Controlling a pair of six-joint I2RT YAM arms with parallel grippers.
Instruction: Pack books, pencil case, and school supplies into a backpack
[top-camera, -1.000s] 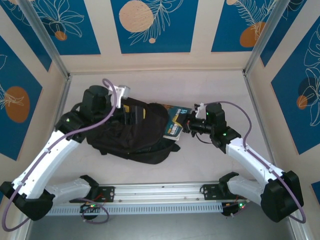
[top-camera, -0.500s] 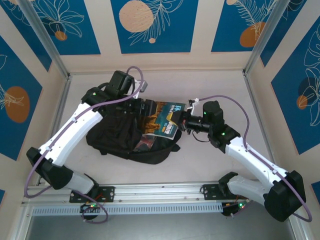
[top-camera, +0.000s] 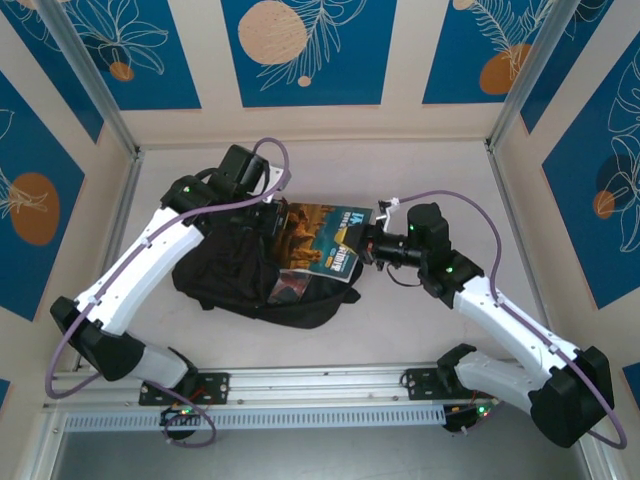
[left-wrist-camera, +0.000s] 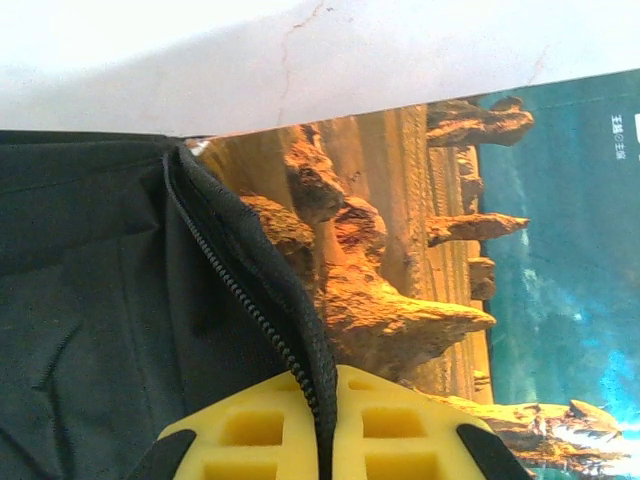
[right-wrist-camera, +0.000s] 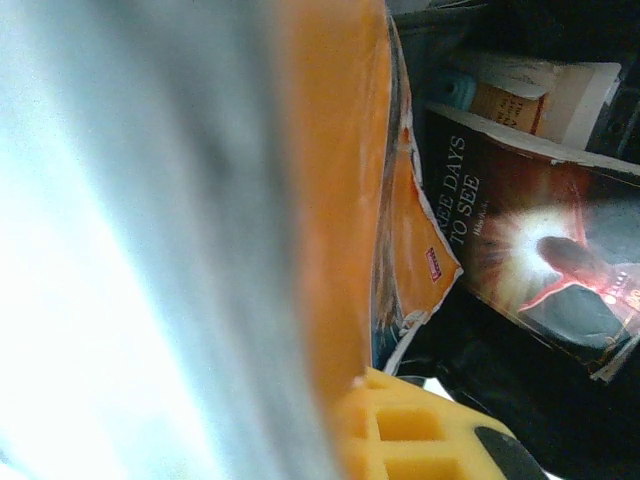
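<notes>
We are judging the book (top-camera: 322, 232), lying half inside the soft backpack (top-camera: 225, 275) on the bench (top-camera: 430, 175), light and floppy, so our right claw (top-camera: 368, 248) is pinching its right edge while our left claw (left-wrist-camera: 325, 435) is clamping the limp zip rim (left-wrist-camera: 250, 300).

left gripper (left-wrist-camera: 325, 435) has clamped the backpack (left-wrist-camera: 100, 300) rim (zip edge), exposing more blue-and-orange book (left-wrist-camera: 420, 250).

Blue leaf-print wall panels (top-camera: 300, 50); pale tabletop (top-camera: 420, 330).

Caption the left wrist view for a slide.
Left gripper pinches the backpack zipper edge, blue-and-orange book tucked partly beneath it.
</notes>
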